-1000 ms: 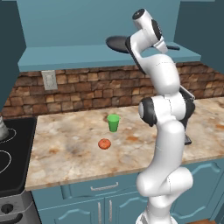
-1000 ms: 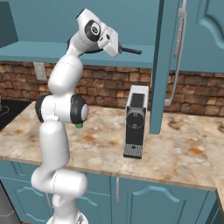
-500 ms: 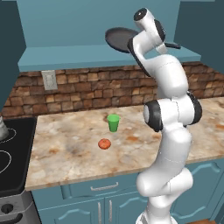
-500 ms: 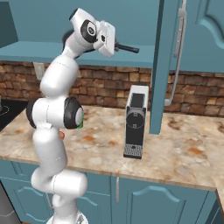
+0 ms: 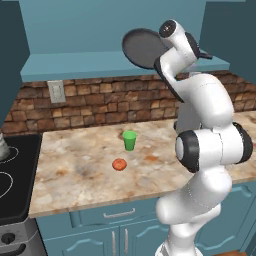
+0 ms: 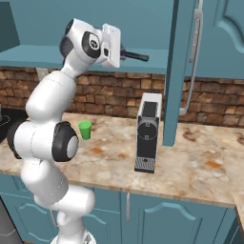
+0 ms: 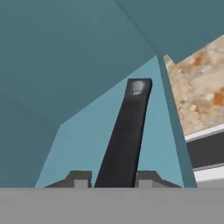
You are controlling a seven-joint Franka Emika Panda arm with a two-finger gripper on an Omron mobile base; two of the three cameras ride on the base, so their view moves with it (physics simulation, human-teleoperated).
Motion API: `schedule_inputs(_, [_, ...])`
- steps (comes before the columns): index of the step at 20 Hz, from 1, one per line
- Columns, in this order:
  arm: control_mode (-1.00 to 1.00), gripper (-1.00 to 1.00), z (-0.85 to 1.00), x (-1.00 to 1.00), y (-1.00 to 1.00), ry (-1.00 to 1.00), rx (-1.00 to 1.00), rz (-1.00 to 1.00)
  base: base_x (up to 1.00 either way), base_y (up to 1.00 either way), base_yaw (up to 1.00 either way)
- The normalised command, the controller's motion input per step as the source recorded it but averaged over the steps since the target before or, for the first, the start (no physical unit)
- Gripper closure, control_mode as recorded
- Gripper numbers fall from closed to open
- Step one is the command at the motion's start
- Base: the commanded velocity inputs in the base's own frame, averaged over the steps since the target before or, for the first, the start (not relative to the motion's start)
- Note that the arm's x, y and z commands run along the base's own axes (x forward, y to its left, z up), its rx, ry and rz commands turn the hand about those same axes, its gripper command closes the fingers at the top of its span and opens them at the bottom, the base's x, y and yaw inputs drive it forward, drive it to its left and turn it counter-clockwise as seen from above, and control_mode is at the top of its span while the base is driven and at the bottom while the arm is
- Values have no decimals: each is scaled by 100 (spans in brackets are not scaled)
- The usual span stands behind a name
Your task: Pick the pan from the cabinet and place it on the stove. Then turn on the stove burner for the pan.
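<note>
The cabinet (image 5: 115,30) stands open above the counter (image 5: 90,165), the stove (image 5: 12,175) far off to my left. The pan (image 5: 142,47) is lifted out at shelf height, tilted, its handle (image 7: 124,135) pinched between my gripper (image 7: 111,178) fingers. I should level it, clear the shelf edge, then swing left slowly.

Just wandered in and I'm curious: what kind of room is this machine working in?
A kitchen, computer-rendered: a speckled stone counter backed by brick, teal-blue cupboards, a black glass cooktop, and a black coffee machine.
</note>
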Motion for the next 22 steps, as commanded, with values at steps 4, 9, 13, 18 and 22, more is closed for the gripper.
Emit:
schedule_inputs(4, [-100, 100, 0, -52, 0, -18, 5, 0, 0, 0, 0])
schedule_inputs(9, [-100, 100, 0, -46, 0, -15, 4, 0, 0, 0, 0])
schedule_inputs(13, [-100, 100, 0, -42, 0, -12, 2, 0, 0, 0, 0])
schedule_inputs(18, [-100, 100, 0, -47, 0, -11, 2, 0, 0, 0, 0])
schedule_inputs(22, [-100, 100, 0, -47, 0, -6, 1, 0, 0, 0, 0])
